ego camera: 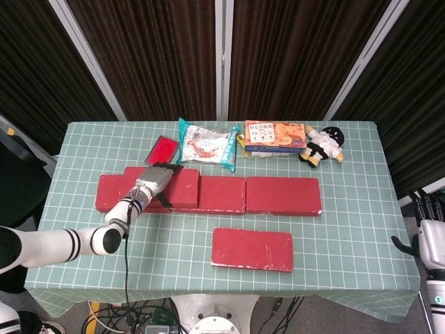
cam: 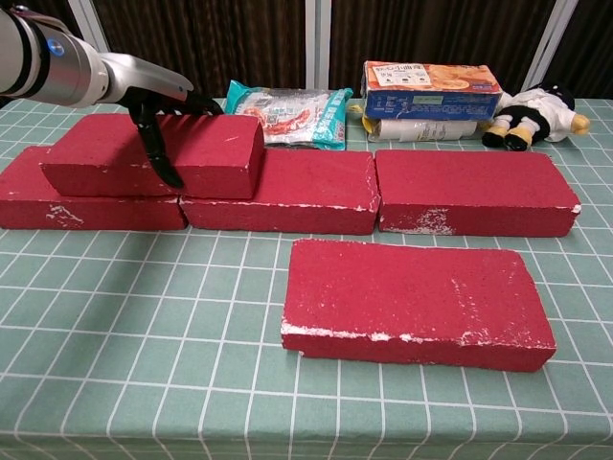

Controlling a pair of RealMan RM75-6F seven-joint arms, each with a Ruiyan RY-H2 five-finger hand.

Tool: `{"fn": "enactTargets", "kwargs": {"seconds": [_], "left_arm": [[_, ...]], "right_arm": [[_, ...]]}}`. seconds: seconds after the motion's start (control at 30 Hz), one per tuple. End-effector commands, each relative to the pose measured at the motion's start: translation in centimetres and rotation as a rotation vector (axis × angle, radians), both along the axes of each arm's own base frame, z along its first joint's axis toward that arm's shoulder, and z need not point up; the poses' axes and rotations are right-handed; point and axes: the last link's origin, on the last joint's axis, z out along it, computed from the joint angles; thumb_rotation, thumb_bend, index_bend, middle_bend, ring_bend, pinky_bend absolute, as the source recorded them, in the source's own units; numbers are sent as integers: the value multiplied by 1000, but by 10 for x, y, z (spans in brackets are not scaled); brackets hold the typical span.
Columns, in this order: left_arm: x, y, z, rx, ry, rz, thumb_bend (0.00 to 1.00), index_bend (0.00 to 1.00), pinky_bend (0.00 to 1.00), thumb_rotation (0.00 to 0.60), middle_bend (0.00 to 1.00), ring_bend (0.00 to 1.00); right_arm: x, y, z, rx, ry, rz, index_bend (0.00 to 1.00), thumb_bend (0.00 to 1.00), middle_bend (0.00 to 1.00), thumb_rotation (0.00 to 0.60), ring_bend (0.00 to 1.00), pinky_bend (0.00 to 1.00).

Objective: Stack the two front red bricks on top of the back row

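Observation:
Three red bricks form the back row: left [cam: 38,206], middle [cam: 297,196] and right [cam: 474,192]. A fourth red brick [cam: 206,149] lies on top of the left and middle ones. My left hand [cam: 158,105] grips this top brick, thumb down its front face and fingers over its top. The head view shows the same hand [ego camera: 154,182] on that brick [ego camera: 184,188]. One more red brick [cam: 417,302] lies flat alone in front, near the table's near edge. My right hand [ego camera: 431,229] hangs off the table's right side, fingers apart and holding nothing.
Behind the row lie a small red pack [ego camera: 165,148], a snack bag [ego camera: 206,144], a biscuit box [ego camera: 274,137] and a plush doll [ego camera: 323,145]. The green checked cloth [ego camera: 348,236] covers the table.

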Motion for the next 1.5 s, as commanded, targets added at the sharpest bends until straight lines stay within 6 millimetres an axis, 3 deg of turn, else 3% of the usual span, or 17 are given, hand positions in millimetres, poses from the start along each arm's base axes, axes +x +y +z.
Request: {"fn": "enactTargets", "kwargs": {"seconds": [0.03, 0.43, 1.5], "left_arm": [[0, 0, 0, -1, 1, 1, 208, 88, 0, 600, 89, 0], [7, -3, 5, -13, 23, -19, 208, 88, 0, 600, 99, 0], [6, -5, -4, -13, 21, -5, 207, 84, 0, 600, 100, 0]], "right_arm": [[0, 0, 0, 0, -1, 2, 0, 98, 0, 600, 0, 0], [10, -3, 5, -25, -8, 33, 0, 98, 0, 600, 0, 0], [3, -3, 3, -13, -8, -1, 0, 111, 0, 600, 0, 0]]}}
